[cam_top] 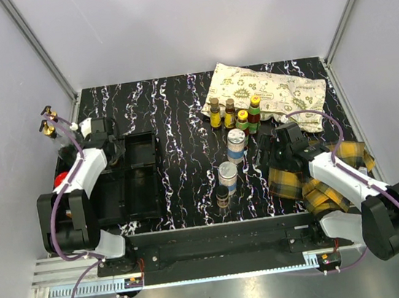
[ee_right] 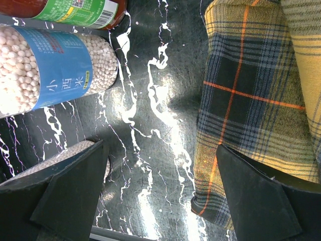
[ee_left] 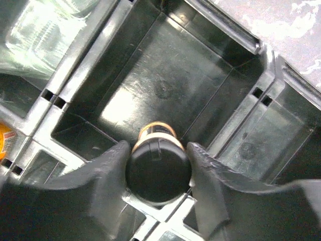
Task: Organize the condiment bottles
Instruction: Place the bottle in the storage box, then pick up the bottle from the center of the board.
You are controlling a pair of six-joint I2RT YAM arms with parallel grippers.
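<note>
Nearest the bases, a tiny dark bottle (cam_top: 223, 196) stands on the table, and the black tray (cam_top: 144, 189) to its left shows mostly bare compartments. The sorting looks early, with seven bottles waiting outside the tray. Over one bare compartment the left gripper (ee_left: 158, 150) is opening around a small black-capped bottle (ee_left: 158, 173), a finger on each side of the cap. The bottle is upright, and I cannot tell whether it touches the floor yet. The right gripper (ee_right: 160, 145) hangs wide open and holds nothing, above bare table. One shaker (ee_right: 60, 158) is just beside one of its fingers and the plaid cloth (ee_right: 251, 100) lies under the other. A second shaker (ee_right: 50, 70) lies just past the first. Farther back, four sauce bottles (cam_top: 254, 112) stand in front of a printed bag (cam_top: 266, 95). At the tray's far left corner are two gold-capped bottles (cam_top: 49, 123), seemingly already placed.
</note>
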